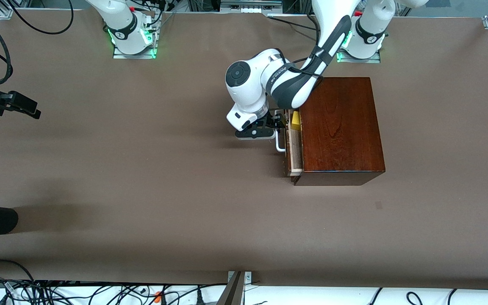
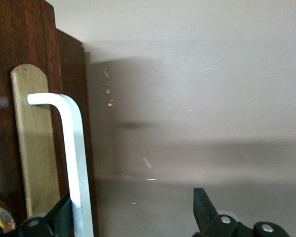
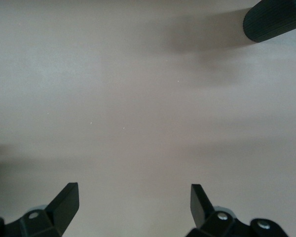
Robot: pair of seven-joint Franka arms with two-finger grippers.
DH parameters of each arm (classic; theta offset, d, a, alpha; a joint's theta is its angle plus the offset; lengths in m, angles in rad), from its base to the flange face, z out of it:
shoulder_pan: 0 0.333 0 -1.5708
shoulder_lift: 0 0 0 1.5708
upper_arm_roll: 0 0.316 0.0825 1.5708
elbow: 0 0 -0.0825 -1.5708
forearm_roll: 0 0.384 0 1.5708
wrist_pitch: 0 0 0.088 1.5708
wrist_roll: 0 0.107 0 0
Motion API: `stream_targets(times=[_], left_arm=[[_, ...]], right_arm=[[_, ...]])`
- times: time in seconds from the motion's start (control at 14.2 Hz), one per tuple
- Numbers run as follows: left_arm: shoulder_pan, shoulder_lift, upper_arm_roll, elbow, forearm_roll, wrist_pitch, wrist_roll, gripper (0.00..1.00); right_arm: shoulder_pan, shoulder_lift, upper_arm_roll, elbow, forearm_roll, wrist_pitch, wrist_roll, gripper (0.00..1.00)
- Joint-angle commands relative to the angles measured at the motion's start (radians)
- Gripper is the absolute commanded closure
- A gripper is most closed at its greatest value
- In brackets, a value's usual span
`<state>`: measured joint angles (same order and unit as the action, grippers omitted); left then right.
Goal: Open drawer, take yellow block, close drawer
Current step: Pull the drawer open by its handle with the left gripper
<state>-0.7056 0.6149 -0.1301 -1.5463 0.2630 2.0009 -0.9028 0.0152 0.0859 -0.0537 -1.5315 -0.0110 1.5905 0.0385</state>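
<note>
You see the right gripper (image 3: 133, 205) with its two black fingertips (image 3: 66, 202) spread wide over the bare brown table (image 3: 138, 98); a dark ribbed cylinder (image 3: 276, 19) shows at one corner.

Mostly hidden: yellow block (image 1: 295, 120), only a sliver between box (image 1: 340, 127) top and left arm. Drawer (image 1: 293, 148) tray largely tucked inside the box. Right pincer (image 1: 19, 106) half cut by the edge in front view.
</note>
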Motion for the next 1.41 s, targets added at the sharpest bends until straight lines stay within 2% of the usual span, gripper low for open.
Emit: stream_targets(times=[0.0,0.35,1.34], left_arm=[[-0.035,0.043,-0.002,0.041,-0.059,0.116,0.001,0.00],[-0.049,0.068,0.000,0.087,-0.065,0.116,0.001,0.00],[-0.051,0.049,0.001,0.091,-0.090,0.111,0.019,0.00]], right_arm=[[-0.001,-0.001,0.002,0.001,0.009,0.003,0.004,0.00],[-0.001,-0.001,0.002,0.001,0.009,0.003,0.004,0.00],[-0.001,-0.001,0.002,0.001,0.009,0.003,0.004,0.00]])
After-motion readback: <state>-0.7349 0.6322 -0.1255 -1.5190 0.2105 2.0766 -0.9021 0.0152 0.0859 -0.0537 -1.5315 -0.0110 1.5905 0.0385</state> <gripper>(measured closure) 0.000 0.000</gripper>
